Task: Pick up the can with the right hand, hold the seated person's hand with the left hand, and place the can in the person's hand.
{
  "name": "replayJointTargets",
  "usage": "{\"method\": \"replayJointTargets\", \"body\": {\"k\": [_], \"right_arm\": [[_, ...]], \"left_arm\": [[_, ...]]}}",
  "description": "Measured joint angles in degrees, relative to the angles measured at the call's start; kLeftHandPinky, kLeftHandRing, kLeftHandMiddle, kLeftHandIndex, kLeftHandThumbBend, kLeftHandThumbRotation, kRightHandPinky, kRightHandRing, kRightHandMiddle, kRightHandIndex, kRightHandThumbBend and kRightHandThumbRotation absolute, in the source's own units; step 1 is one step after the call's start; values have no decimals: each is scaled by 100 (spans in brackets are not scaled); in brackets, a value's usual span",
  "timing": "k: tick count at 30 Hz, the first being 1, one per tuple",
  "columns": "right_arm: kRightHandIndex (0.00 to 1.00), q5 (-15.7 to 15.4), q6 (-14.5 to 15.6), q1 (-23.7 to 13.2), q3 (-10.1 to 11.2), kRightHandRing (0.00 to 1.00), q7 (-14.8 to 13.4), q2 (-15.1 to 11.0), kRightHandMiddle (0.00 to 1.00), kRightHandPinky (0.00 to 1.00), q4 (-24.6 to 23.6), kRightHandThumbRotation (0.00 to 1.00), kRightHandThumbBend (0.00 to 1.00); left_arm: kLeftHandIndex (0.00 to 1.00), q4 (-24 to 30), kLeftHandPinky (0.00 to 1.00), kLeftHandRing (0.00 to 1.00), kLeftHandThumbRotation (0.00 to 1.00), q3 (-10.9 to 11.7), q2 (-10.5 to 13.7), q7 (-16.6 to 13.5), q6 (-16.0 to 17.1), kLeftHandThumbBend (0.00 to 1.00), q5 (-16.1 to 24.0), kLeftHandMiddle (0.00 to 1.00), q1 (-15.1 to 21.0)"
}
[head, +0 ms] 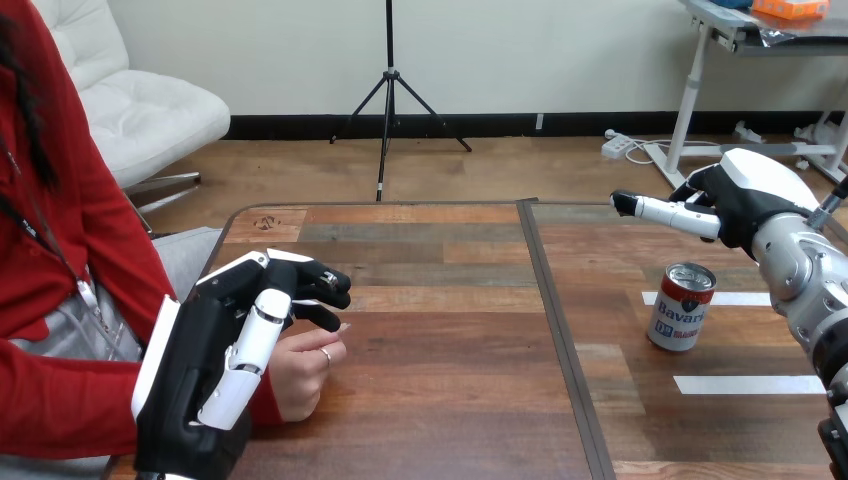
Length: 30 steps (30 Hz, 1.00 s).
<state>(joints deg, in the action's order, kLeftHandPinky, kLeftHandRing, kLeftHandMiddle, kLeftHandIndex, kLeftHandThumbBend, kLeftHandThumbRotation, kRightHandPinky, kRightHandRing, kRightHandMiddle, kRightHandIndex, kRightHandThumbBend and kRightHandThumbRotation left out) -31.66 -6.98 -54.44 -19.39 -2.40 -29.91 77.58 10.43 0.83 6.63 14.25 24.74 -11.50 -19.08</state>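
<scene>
Reach step: right hand (745, 205) open, 1 o'clock of can (682, 305). Next: descend, wrap. Left hand (215, 370) over person's hand (305, 372), grip unclear.

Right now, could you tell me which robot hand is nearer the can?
The right hand, apart from the upright can but just beyond it; the left hand is far off, beside the person's hand.
</scene>
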Motion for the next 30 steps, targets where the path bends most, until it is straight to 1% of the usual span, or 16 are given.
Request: {"method": "replayJointTargets", "body": {"k": [5, 10, 20, 30], "right_arm": [[67, 7, -11, 0, 2, 62, 31, -1, 65, 54, 0, 99, 100], [68, 1, 3, 0, 0, 62, 141, -3, 64, 53, 0, 97, 100], [75, -12, 43, 1, -5, 72, 321, -3, 74, 61, 0, 91, 100], [80, -59, 112, 19, -24, 71, 456, -3, 75, 59, 0, 89, 100]], "left_arm": [[49, 0, 48, 57, 71, 1, 0, 0, 0, 27, 6, 57, 0], [48, 0, 48, 56, 71, 1, -1, 1, 0, 28, 5, 57, 0], [48, -3, 48, 56, 71, 2, -4, 20, 0, 32, -15, 57, 0], [49, -14, 48, 56, 71, 2, -4, 26, 0, 32, -13, 57, 0]]}}
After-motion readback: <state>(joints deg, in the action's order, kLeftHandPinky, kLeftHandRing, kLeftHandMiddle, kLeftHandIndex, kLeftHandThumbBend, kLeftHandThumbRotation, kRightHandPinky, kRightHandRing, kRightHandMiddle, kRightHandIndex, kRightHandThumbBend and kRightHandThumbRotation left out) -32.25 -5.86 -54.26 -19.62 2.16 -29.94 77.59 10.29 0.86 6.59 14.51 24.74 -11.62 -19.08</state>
